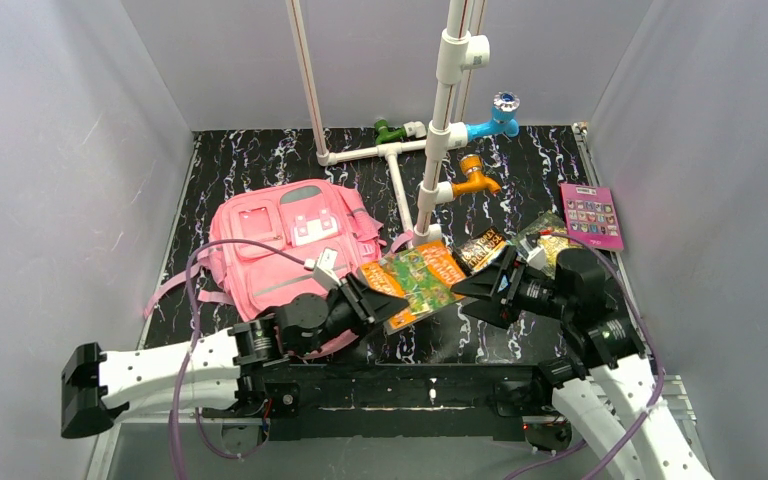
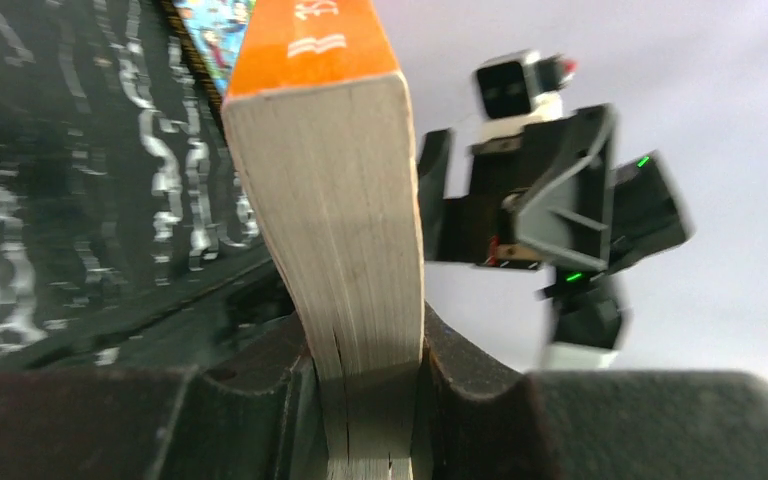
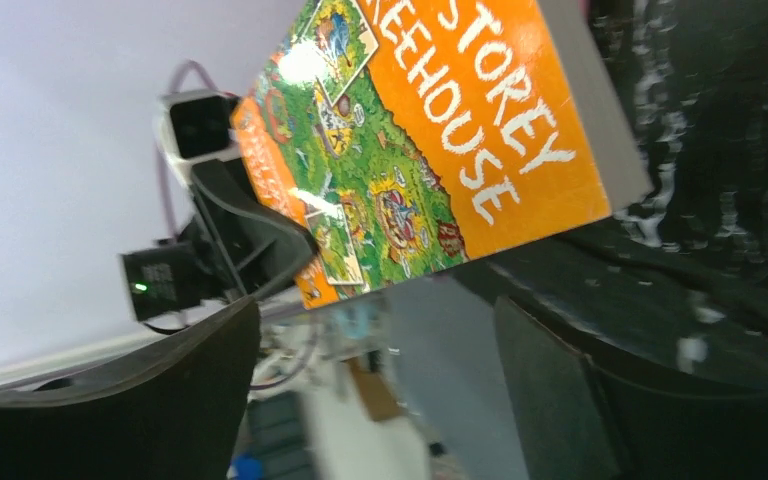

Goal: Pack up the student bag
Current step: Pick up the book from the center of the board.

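The pink student bag (image 1: 282,240) lies flat on the dark marbled table at the left. My left gripper (image 1: 385,307) is shut on the orange and green Treehouse book (image 1: 418,278) and holds it raised just right of the bag. In the left wrist view the book's page edge (image 2: 345,220) stands clamped between the jaws. My right gripper (image 1: 480,287) is open and empty, close to the book's right edge. The right wrist view shows the book's cover (image 3: 430,130) ahead of the spread jaws.
A white pipe frame (image 1: 438,150) with green, blue (image 1: 490,118) and orange (image 1: 473,181) taps stands at the back centre. A pink book (image 1: 591,215) lies at the far right. Two more books (image 1: 483,248) lie behind my right gripper. Grey walls enclose the table.
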